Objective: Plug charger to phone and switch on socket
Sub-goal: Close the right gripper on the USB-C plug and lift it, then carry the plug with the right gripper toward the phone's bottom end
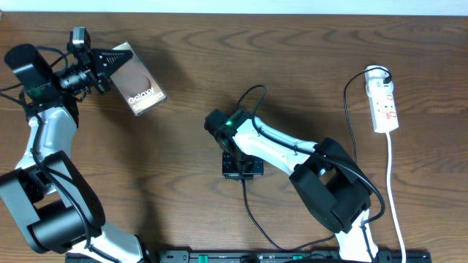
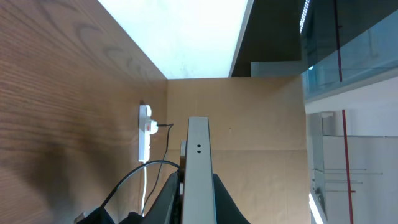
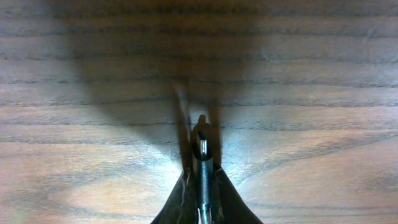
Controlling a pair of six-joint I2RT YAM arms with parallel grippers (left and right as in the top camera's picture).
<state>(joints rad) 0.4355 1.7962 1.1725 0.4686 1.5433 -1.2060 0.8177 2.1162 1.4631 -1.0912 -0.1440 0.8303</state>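
Note:
My left gripper (image 1: 108,64) is shut on the phone (image 1: 140,86), a pale grey-beige slab with a brown oval and white "Galaxy" lettering, held at the far left. In the left wrist view the phone shows edge-on as a grey bar (image 2: 198,165) between the fingers (image 2: 198,202). My right gripper (image 1: 238,169) points down at the table's middle, shut on the charger's plug (image 3: 201,146), whose metal tip sticks out past the fingers (image 3: 201,180) just above the wood. The black charger cable (image 1: 257,223) trails toward the front edge. The white socket (image 1: 385,102) lies at the far right, and also shows in the left wrist view (image 2: 145,132).
The socket's white cord (image 1: 393,190) runs down the right side to the front edge. A thin black cable (image 1: 349,124) runs from the socket's top end alongside it. A black rail (image 1: 241,256) lies along the front edge. Bare brown wood lies between phone and plug.

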